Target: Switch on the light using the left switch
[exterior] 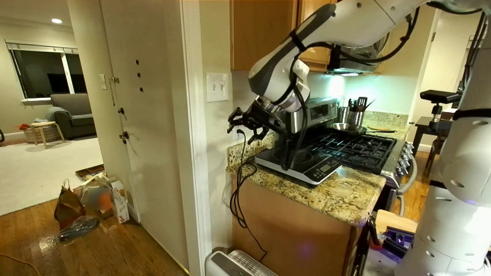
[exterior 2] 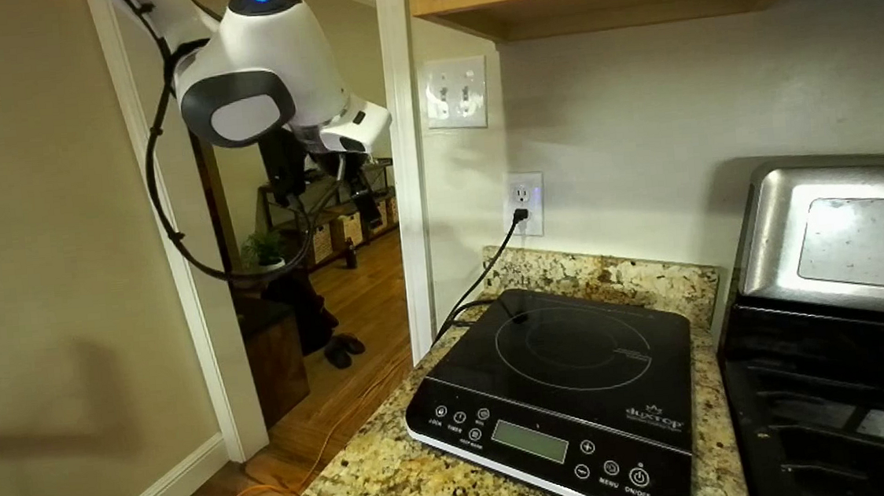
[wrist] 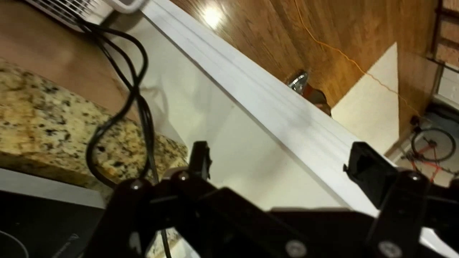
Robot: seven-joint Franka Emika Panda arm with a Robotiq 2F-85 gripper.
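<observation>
In an exterior view I have the gripper (exterior: 241, 133) lower than the left switch (exterior: 214, 87) on its wall plate (exterior: 218, 96); if I rise spread this wide I could knock the right switch (exterior: 222, 87) too; in an exterior view the left switch (exterior 2: 443, 96) juts outward, long axis upright, tipped up or down I can't quite make out; in the wrist view the gripper stands wide apart, holding nothing; dipping could catch the cord (wrist: 135, 89)

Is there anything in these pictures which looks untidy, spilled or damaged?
The black power cord hangs in loose loops over the edge of the speckled tan granite counter. This looks untidy and might snag. I see no spill or damage.
</observation>
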